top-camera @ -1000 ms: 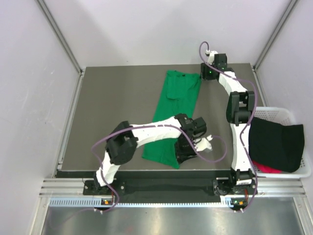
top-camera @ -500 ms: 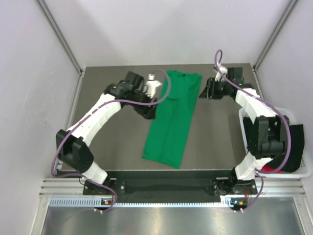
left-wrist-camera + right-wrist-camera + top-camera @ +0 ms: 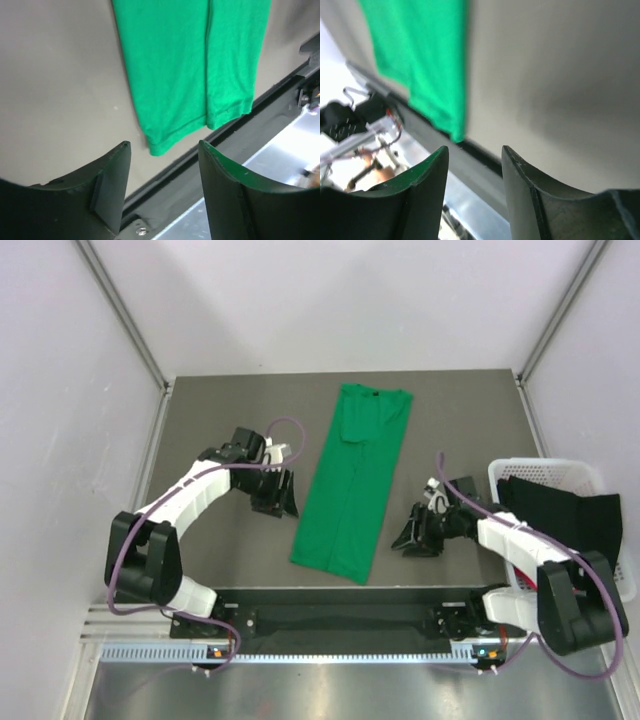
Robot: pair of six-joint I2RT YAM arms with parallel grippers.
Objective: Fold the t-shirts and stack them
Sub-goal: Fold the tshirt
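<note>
A bright green t-shirt point(image 3: 356, 480) lies folded lengthwise in a long strip down the middle of the table; its hem end shows in the left wrist view point(image 3: 190, 65) and the right wrist view point(image 3: 420, 55). My left gripper point(image 3: 284, 502) is open and empty just left of the strip. My right gripper point(image 3: 408, 540) is open and empty just right of the strip's near end. A black t-shirt point(image 3: 560, 530) lies bunched in the white basket point(image 3: 560, 472), with a bit of red cloth point(image 3: 545, 585) under it.
The basket stands at the table's right edge beside the right arm. The table's near edge and a metal rail point(image 3: 280, 145) run just below the green strip's hem. Grey walls close in the left, back and right.
My right arm has swung from the far end of the shirt down toward the near end. The green strip still lies flat, with nothing holding it.
</note>
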